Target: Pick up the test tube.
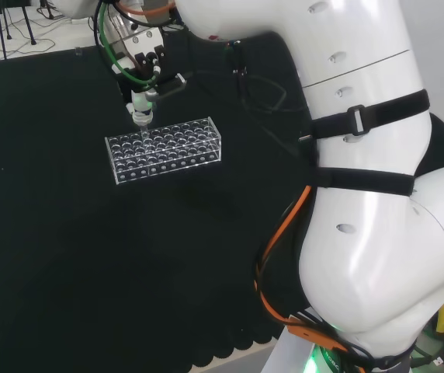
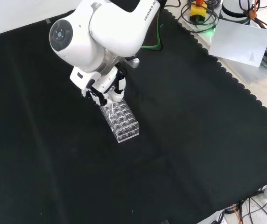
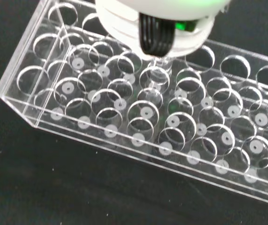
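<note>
A clear plastic test tube rack (image 1: 164,149) with many round holes stands on the black cloth, also seen in the front view (image 2: 122,122). My black and white hand (image 1: 141,105) hangs over the rack's left end in the head view, and over its far end in the front view (image 2: 106,91). In the wrist view a clear test tube (image 3: 158,70) runs down from the hand (image 3: 157,18) into a hole of the rack (image 3: 17,105). The fingers look closed on the tube's top. The tube's lower part stands inside the rack.
The arm's big white links (image 1: 362,155) stand at the right of the head view and above the hand in the front view (image 2: 110,28). The cloth's scalloped edge (image 2: 227,74) runs past a white sheet (image 2: 238,42) and cables.
</note>
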`<state>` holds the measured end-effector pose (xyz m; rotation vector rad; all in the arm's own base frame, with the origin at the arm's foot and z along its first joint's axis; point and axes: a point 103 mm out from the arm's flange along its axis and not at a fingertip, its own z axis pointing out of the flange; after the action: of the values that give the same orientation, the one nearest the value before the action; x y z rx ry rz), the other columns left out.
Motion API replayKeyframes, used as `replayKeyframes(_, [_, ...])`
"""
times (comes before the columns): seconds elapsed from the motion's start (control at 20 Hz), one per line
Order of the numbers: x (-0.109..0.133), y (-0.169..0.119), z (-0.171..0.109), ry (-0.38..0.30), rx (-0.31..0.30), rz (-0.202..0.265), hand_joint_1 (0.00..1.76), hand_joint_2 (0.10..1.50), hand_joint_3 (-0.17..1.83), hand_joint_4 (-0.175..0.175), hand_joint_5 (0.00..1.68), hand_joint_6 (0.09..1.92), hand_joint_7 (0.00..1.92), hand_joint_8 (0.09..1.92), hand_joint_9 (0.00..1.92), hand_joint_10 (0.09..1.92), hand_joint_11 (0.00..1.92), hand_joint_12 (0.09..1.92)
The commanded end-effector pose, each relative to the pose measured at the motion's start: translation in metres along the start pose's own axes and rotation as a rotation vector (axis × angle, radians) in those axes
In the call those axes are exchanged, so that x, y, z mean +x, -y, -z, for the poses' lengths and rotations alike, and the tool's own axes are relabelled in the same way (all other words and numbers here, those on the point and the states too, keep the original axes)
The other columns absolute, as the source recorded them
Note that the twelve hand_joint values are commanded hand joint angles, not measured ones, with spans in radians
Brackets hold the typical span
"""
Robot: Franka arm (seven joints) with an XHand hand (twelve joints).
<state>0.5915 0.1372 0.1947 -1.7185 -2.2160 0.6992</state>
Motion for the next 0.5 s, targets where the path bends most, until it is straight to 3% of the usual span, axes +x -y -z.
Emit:
replayKeyframes(0.05, [-0.005, 0.001, 0.004, -0.013, -0.013, -0.003, 1.42, 0.68, 0.57, -0.175, 1.25, 0.63, 1.33, 0.82, 1.33, 0.32, 0.75, 1.22])
replayKeyframes(0.5, [-0.006, 0.003, 0.025, -0.042, -0.019, 0.01, 1.43, 0.64, 0.63, -0.175, 1.28, 0.6, 1.36, 0.79, 1.37, 0.26, 0.76, 1.22])
